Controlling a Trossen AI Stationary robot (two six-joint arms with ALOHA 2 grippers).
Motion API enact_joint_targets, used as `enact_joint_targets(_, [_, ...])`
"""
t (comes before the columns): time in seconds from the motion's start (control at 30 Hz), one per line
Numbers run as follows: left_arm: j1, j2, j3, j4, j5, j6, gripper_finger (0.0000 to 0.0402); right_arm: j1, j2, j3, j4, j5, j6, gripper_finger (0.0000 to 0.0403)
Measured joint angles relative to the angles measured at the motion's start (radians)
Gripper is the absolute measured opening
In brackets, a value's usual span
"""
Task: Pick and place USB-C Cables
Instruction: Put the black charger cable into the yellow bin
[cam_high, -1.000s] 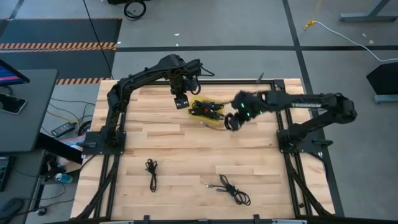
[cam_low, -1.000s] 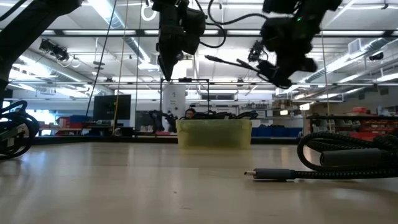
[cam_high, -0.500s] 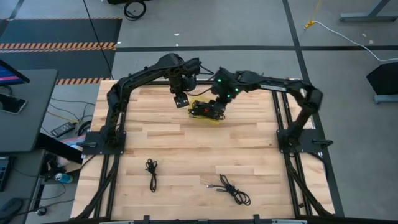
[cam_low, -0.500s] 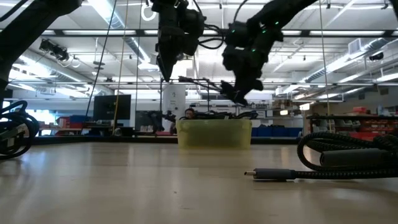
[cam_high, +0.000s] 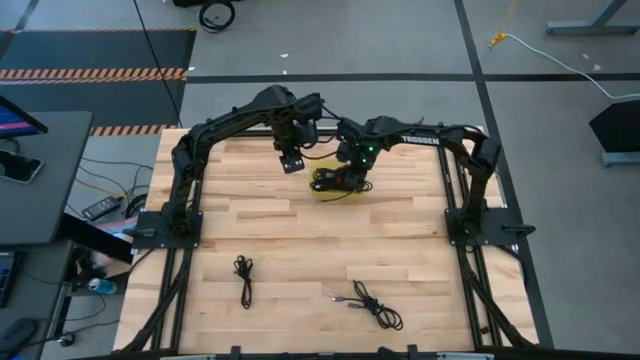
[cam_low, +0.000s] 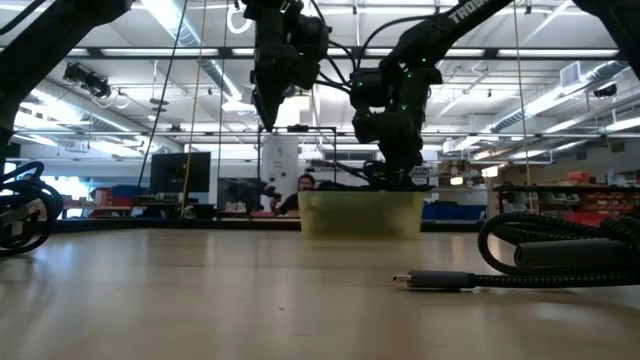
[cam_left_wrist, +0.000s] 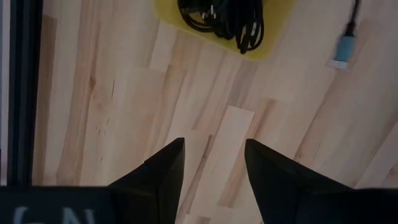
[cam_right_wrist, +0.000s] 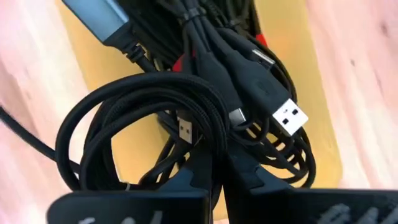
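Most of the USB-C Cables (cam_high: 335, 180) already lie heaped in the yellow tray (cam_high: 338, 194) near the far edge of the counter (cam_high: 300, 250), so the job looks well past halfway. Two loose coils are left on the near part of the counter, well apart from the tray: a small coil (cam_high: 244, 272) toward the left side and a larger coil (cam_high: 374, 303) toward the right; in the low view the larger one sprawls close to the camera with a connector tip pointing left. The right pincer (cam_high: 352, 172) is down over the tray, directly above the heap. In the right wrist view its dark fingers (cam_right_wrist: 249, 171) are clenched tight, with a black cord of the pile lying right against them; it seems to be pinching that cord as it sets it onto the heap, though I cannot be certain whether the strand is truly gripped or merely pressed. The left pincer (cam_high: 290, 158) hangs just beside the tray on its left, above bare wood; its fingers stand parted and hold nothing, and the tray with its cables shows ahead of them in the left wrist view. What remains, as I judge it, is letting go over the tray and then fetching the two coils from the near side.
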Motion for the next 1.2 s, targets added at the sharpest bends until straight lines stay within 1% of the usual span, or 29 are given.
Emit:
enact_joint_targets(0.07, [0.0,0.0,0.0,0.002,0.0,0.002,0.0176,-0.009,-0.006,-0.001,-0.001,0.022,0.0,0.0018])
enact_joint_targets(0.17, [0.0,0.0,0.0,0.002,0.001,0.002,0.0176,-0.018,-0.018,-0.002,-0.015,0.112,-0.001,0.0018])
enact_joint_targets(0.23, [-0.001,0.0,0.0,0.002,0.001,0.002,0.0176,-0.027,-0.026,-0.003,-0.024,0.143,0.001,0.0018])
enact_joint_targets(0.53, [0.0,0.0,0.0,-0.001,0.001,0.002,0.0176,-0.03,-0.05,-0.004,-0.026,0.156,0.001,0.0019])
enact_joint_targets(0.77, [0.0,0.0,0.0,-0.003,0.0,0.002,0.0176,-0.024,-0.05,-0.004,-0.021,0.152,-0.023,0.0085])
enact_joint_targets(0.83, [0.0,0.0,0.0,-0.003,0.001,0.002,0.0176,-0.024,-0.05,-0.004,-0.021,0.152,-0.023,0.0094])
enact_joint_targets(0.97, [0.0,0.0,0.0,-0.003,0.001,0.002,0.0176,-0.024,-0.05,-0.001,-0.022,0.153,-0.025,0.0099])
enact_joint_targets(1.07, [0.0,0.0,0.0,-0.003,0.0,0.002,0.0176,-0.023,-0.05,0.018,-0.028,0.184,-0.034,0.01])
enact_joint_targets(1.2, [0.0,0.0,0.0,-0.002,0.001,0.002,0.0176,-0.023,-0.05,0.087,-0.068,0.244,-0.051,0.0101])
